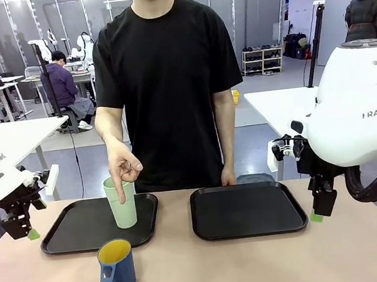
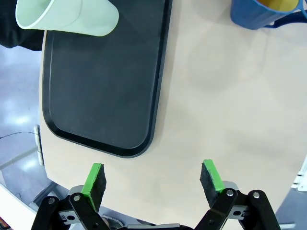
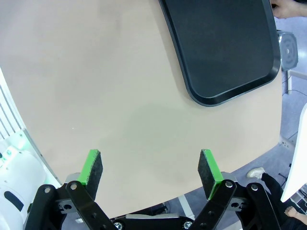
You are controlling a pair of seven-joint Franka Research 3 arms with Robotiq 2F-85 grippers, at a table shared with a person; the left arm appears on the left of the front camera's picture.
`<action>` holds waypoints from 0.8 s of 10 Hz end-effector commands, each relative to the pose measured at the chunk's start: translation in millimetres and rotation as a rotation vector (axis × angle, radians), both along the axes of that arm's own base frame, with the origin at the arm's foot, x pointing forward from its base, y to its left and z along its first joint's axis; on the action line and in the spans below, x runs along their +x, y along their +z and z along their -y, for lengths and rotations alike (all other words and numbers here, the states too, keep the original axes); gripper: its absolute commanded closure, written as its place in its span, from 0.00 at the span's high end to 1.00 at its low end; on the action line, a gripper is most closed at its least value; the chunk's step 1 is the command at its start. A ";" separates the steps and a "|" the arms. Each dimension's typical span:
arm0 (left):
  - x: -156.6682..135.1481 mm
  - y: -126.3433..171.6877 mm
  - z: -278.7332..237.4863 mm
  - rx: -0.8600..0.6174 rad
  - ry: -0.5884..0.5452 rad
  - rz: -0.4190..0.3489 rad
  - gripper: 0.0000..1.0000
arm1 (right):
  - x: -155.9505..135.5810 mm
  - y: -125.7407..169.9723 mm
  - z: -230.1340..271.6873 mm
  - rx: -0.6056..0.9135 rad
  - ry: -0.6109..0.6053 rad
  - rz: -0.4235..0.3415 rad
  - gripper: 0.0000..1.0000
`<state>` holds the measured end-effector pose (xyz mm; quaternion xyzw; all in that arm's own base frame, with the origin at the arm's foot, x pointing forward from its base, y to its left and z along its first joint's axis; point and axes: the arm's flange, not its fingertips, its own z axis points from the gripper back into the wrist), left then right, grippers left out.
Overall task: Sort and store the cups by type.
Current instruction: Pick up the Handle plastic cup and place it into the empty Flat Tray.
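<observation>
A tall pale green tumbler [image 1: 121,203] stands on the left black tray [image 1: 76,228]; the person's hand [image 1: 122,166] points a finger down at it. The tumbler [image 2: 67,18] also appears at the top of the left wrist view. A dark blue handled mug [image 1: 117,268] with a yellow inside sits on the table in front of that tray, and its edge [image 2: 264,14] is at the top right of the left wrist view. My left gripper [image 2: 153,179] hangs open at the table's left edge [image 1: 21,228]. My right gripper [image 3: 149,172] is open over the table's right side [image 1: 322,207].
A second black tray [image 1: 247,209] lies bare right of centre, also seen as a tray [image 3: 225,48] in the right wrist view. The person stands at the far side, their other hand [image 1: 228,176] behind that tray. Bare tabletop [image 1: 257,262] spreads across the front.
</observation>
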<state>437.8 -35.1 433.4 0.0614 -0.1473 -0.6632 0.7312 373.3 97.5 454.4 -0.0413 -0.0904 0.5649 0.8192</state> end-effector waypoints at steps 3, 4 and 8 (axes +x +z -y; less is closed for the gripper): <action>1.2 -10.9 2.9 -0.043 -0.026 0.003 1.00 | -2.3 1.3 -0.4 -0.017 -0.021 0.002 1.00; -1.1 -22.7 4.9 -0.080 -0.051 -0.009 1.00 | -2.3 1.3 -0.4 -0.017 -0.021 0.002 1.00; -12.7 -60.6 12.1 -0.209 -0.078 -0.078 1.00 | -2.3 1.3 -0.4 -0.017 -0.021 0.002 1.00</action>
